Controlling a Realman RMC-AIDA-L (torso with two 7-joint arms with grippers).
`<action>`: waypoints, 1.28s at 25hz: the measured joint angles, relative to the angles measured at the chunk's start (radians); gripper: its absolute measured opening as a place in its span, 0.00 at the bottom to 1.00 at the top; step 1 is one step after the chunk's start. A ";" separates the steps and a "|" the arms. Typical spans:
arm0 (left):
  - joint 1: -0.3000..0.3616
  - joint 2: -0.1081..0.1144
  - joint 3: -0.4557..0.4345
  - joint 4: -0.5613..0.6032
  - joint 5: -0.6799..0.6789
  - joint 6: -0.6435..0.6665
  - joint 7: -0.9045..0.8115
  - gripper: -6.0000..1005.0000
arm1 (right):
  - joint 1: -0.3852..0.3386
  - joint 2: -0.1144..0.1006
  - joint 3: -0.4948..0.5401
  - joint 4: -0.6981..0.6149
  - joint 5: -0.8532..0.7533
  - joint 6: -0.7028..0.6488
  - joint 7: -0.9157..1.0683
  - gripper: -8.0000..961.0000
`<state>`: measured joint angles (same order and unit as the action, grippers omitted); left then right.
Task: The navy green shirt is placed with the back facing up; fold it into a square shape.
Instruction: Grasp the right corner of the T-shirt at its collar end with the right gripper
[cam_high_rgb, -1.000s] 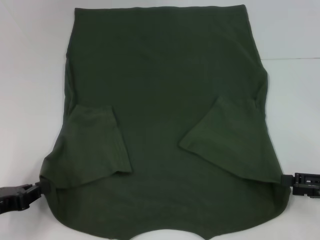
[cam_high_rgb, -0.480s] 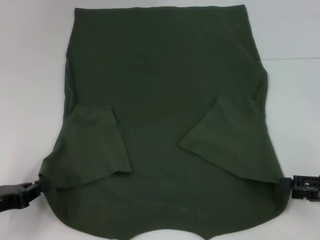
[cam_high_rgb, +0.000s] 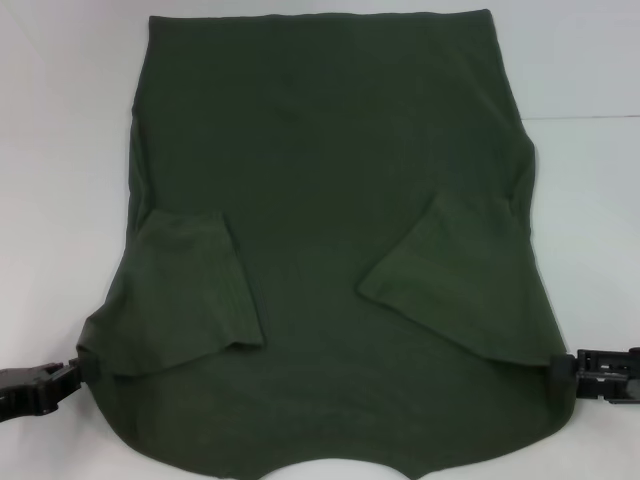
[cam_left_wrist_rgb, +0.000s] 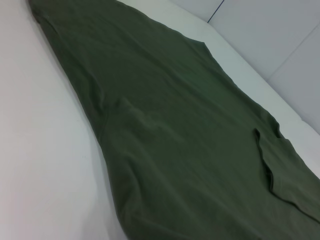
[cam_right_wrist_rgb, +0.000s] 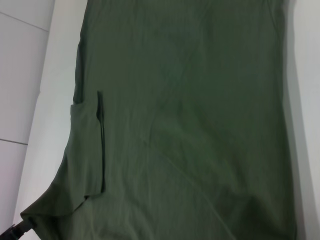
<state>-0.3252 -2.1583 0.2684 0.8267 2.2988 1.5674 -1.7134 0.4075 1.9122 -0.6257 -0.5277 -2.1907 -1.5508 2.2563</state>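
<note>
- Dark olive-green soft cloth shirt: limp, light, sleeves folded inward.
- Left claw, right claw: at shoulder edges; left closed on the cloth, right grip state unclear.
- Best hold: shoulder corners.

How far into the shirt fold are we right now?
Early. Done: both sleeves of the navy green shirt are folded in over its back. In hand: the left gripper and right gripper sit at the two shoulder corners nearest the robot, the left pinching the cloth, the right's grip state unclear. Left: the body lies flat at full length on the white table, so the lengthwise folds that make a square are not yet done.
</note>
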 joint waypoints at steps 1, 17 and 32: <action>0.000 0.000 0.000 0.000 0.000 0.000 0.000 0.03 | 0.000 0.000 0.000 0.000 0.000 0.000 0.000 0.89; 0.002 0.001 0.000 0.000 -0.004 0.000 0.002 0.03 | 0.006 0.001 0.007 -0.007 -0.079 0.028 0.048 0.43; 0.001 0.003 -0.002 0.003 -0.004 0.000 0.001 0.03 | 0.023 0.002 0.002 -0.002 -0.080 0.048 0.050 0.09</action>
<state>-0.3237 -2.1552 0.2668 0.8294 2.2947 1.5670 -1.7120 0.4304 1.9143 -0.6236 -0.5297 -2.2702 -1.5028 2.3060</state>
